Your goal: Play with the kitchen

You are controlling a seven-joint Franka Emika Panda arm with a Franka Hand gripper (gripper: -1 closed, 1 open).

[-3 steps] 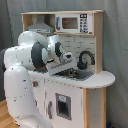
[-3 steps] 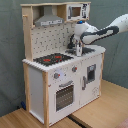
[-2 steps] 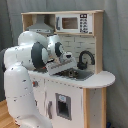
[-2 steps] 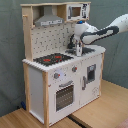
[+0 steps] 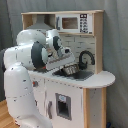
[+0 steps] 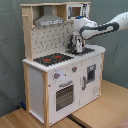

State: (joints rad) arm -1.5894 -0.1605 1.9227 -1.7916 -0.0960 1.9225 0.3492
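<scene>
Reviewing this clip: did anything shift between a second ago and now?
Yes, the pincer closed and rose slightly. The pincer hangs over the sink beside the black faucet, as before. The kitchen is unmoved, oven door shut.

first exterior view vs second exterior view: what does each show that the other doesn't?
Only the first exterior view shows the microwave panel face-on, the black faucet clear of the arm, and the arm's white base beside the kitchen.

Only the second exterior view shows the black-red stovetop, the oven door and the knobs.

Both show the kitchen, its grey hood and the gripper over the sink area.
</scene>
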